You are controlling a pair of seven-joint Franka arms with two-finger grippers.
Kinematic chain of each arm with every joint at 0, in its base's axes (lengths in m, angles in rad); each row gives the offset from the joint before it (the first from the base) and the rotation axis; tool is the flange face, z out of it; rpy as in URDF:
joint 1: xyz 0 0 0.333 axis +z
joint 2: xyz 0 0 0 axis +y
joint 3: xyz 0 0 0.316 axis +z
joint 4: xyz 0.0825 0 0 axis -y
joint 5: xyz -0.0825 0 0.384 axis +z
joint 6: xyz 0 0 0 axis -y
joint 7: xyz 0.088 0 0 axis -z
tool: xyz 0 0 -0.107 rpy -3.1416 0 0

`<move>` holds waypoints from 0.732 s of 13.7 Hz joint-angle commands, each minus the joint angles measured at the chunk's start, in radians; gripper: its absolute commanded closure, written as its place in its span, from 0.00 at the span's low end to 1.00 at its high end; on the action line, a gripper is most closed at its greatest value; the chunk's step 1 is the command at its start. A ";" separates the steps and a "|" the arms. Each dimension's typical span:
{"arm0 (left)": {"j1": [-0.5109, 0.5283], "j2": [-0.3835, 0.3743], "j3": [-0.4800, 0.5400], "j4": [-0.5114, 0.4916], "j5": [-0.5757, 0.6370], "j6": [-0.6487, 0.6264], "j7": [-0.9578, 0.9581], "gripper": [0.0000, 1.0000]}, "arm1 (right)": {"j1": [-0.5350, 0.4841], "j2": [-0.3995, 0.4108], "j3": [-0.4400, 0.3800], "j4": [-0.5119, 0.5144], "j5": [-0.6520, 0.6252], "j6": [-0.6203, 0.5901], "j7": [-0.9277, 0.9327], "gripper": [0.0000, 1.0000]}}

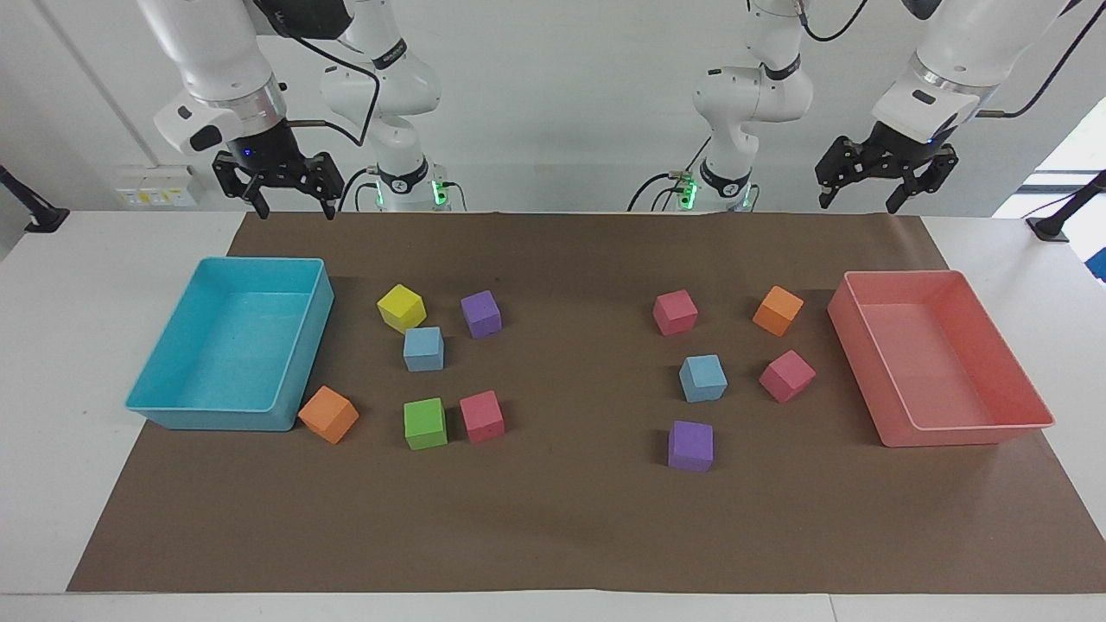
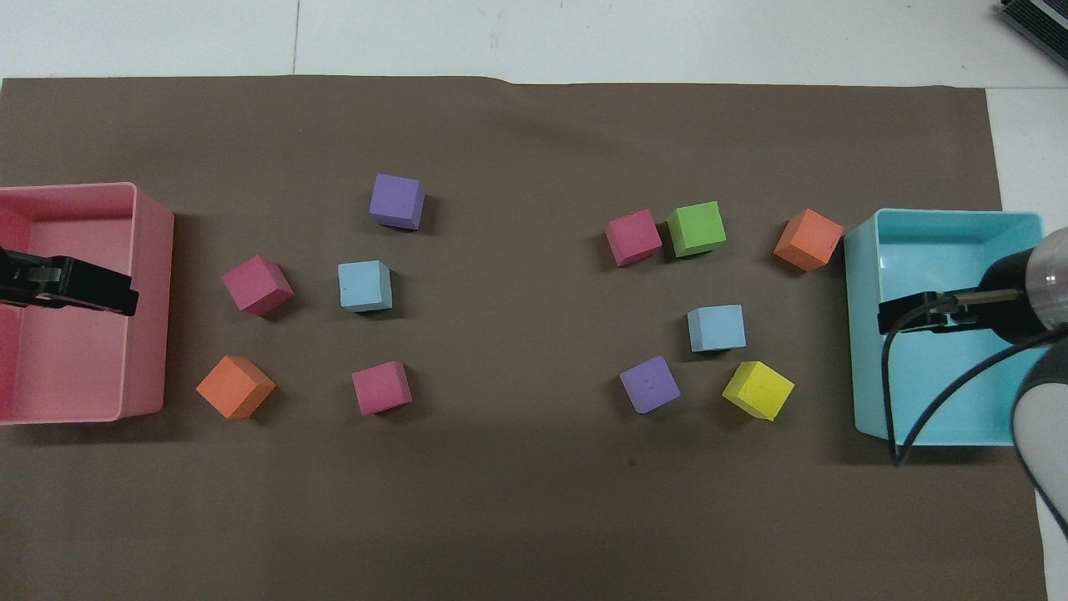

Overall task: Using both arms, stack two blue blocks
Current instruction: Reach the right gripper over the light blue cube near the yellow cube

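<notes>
I am guiding two white arms over a brown mat scattered with coloured cubes. The right gripper (image 1: 289, 192) is hanging in the air over the turquoise tray (image 1: 304, 328), fingers spread wide and holding nothing. The left gripper (image 1: 874, 183) is waiting high over the pink tray (image 1: 968, 432), also spread open and empty.

One blue block (image 1: 423, 349) is sitting on the mat below the right gripper and toward the table's middle from it, hemmed in by a yellow cube (image 1: 401, 307) just beside it and a purple cube (image 1: 481, 313) near it. The other blue block (image 1: 702, 378) is lying below the left gripper and toward the middle from it, with clear mat around it.

I judge the reach is only starting (nothing is gripped yet). To do it well, I am planning a straight descent over the first block, fingers closing on the faces that are clear of the yellow cube.
</notes>
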 commanded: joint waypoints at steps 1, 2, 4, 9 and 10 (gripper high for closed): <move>0.018 -0.018 -0.011 -0.010 0.006 -0.011 0.015 0.00 | 0.025 0.009 0.002 -0.090 0.017 0.093 0.012 0.00; 0.018 -0.018 -0.011 -0.010 0.006 -0.011 0.015 0.00 | 0.043 0.014 0.002 -0.111 0.017 0.134 0.026 0.00; 0.018 -0.018 -0.011 -0.010 0.006 -0.011 0.013 0.00 | 0.060 0.049 0.002 -0.127 0.017 0.180 0.038 0.00; 0.018 -0.018 -0.011 -0.010 0.006 -0.011 0.015 0.00 | 0.100 0.124 0.002 -0.186 0.017 0.323 0.043 0.00; 0.018 -0.018 -0.011 -0.010 0.006 -0.011 0.015 0.00 | 0.108 0.127 0.002 -0.206 0.017 0.352 0.043 0.00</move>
